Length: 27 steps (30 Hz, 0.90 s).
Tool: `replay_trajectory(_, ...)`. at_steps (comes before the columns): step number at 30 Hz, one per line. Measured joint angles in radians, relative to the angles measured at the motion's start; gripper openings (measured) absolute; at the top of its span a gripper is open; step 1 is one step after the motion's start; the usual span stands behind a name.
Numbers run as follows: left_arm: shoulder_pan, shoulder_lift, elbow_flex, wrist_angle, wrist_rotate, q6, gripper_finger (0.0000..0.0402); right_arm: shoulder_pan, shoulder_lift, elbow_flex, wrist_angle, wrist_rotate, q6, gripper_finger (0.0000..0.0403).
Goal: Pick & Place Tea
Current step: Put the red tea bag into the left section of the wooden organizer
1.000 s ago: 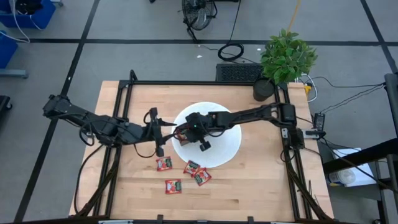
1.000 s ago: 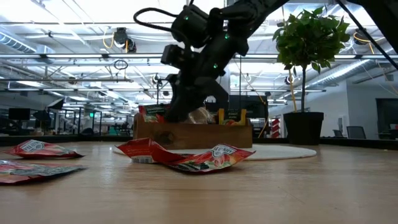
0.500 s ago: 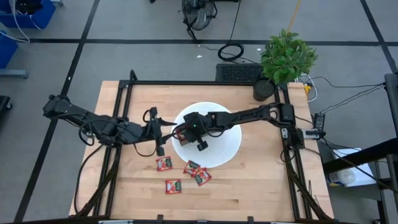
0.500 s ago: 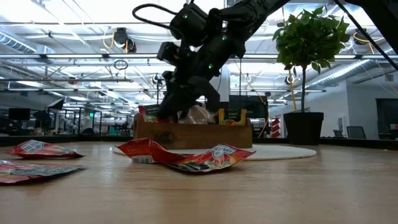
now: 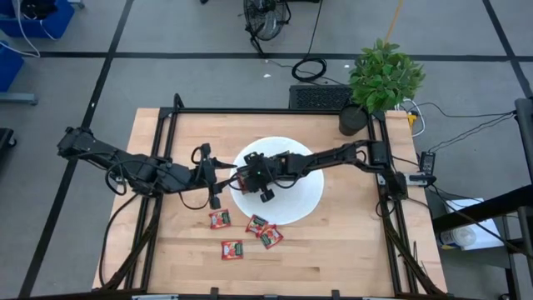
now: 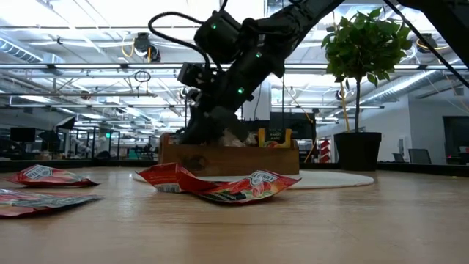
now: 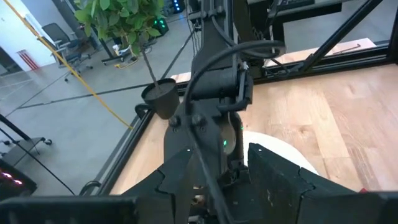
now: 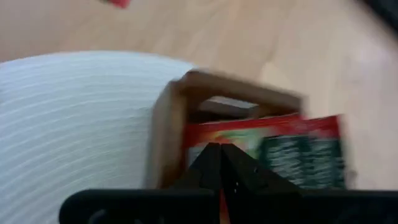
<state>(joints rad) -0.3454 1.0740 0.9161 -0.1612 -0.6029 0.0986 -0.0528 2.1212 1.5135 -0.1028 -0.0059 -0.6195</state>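
Right wrist view: wooden tray (image 8: pixel 166 124) holds, seemingly, one red sachet (image 8: pixel 261 134).

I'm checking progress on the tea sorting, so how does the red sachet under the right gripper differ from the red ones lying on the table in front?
The sachet under the shut right gripper lies in the wooden tray on the white plate. The loose sachets lie flat on the bare table, untouched and outside the tray. All are red.
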Motion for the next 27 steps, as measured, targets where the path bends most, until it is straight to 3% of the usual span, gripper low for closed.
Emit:
replay_trajectory(10, 0.0, 0.0, 0.0, 0.0, 0.0, 0.0, 0.0154, 0.033, 0.0, 0.0, 0.023, 0.125, -0.031, 0.0)
replay_trajectory(18, 0.0, 0.0, 0.002, 0.011, -0.001, 0.0, 0.0154, 0.082, -0.113, -0.002, -0.05, 0.161, 0.05, 0.0)
replay_trajectory(23, -0.001, 0.001, 0.002, 0.007, 0.002, 0.0, 0.0154, 0.084, -0.304, -0.054, -0.179, 0.046, 0.234, 0.0)
replay_trajectory(27, -0.001, 0.001, 0.0, 0.006, 0.002, 0.0, 0.0154, 0.07, -0.544, -0.322, -0.063, 0.05, 0.367, 0.0)
